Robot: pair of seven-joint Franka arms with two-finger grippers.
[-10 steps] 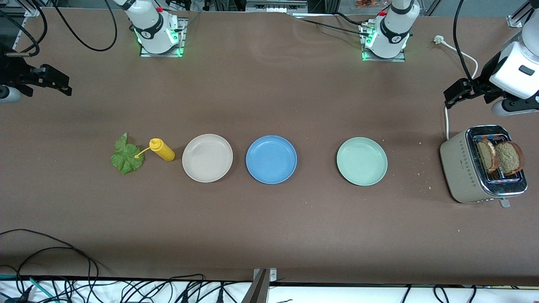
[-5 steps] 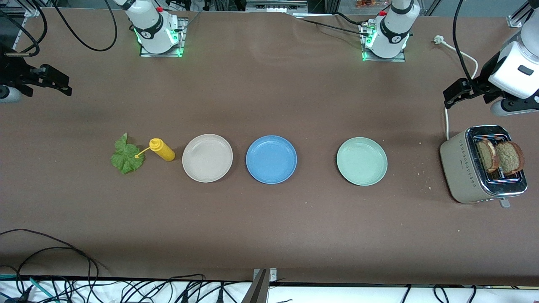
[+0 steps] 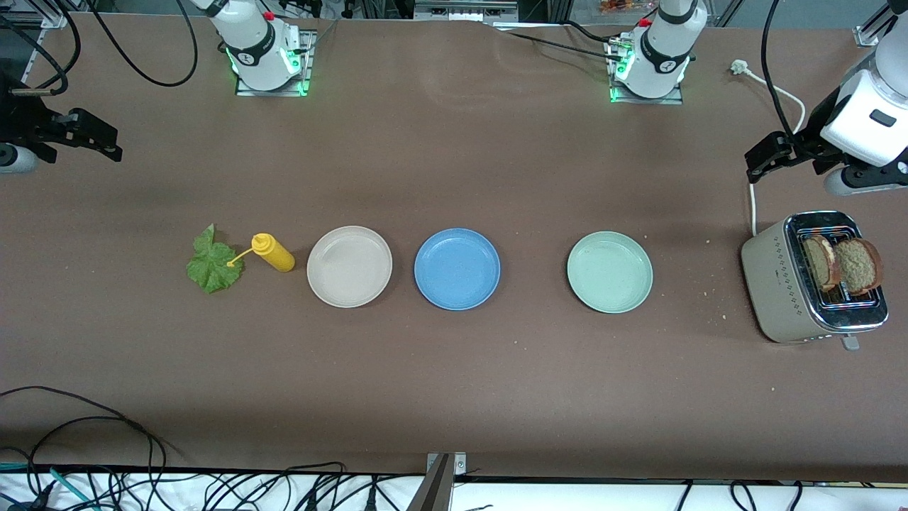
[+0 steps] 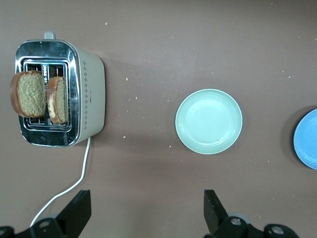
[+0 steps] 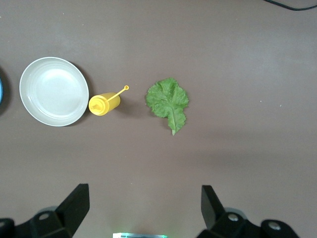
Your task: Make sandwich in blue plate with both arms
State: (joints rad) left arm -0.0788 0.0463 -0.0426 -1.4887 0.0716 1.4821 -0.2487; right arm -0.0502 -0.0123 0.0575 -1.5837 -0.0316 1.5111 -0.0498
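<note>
The blue plate (image 3: 457,268) lies empty in the middle of the table, its edge also showing in the left wrist view (image 4: 308,140). No assembled sandwich shows. Two brown bread slices (image 3: 840,265) (image 4: 37,93) stand in a toaster at the left arm's end. A green lettuce leaf (image 3: 213,264) (image 5: 168,101) lies flat at the right arm's end. My left gripper (image 3: 762,157) (image 4: 147,213) hangs open and empty above the toaster's cable. My right gripper (image 3: 99,140) (image 5: 143,210) hangs open and empty over bare table at its end.
A beige plate (image 3: 349,266) and a pale mint plate (image 3: 610,272) flank the blue one. A yellow squeeze bottle (image 3: 273,252) lies beside the leaf. The beige toaster (image 3: 780,280) has a white cable (image 3: 753,206) running toward the arms' bases. Crumbs dot the table near it.
The left gripper has stayed in place. Everything else stands as before.
</note>
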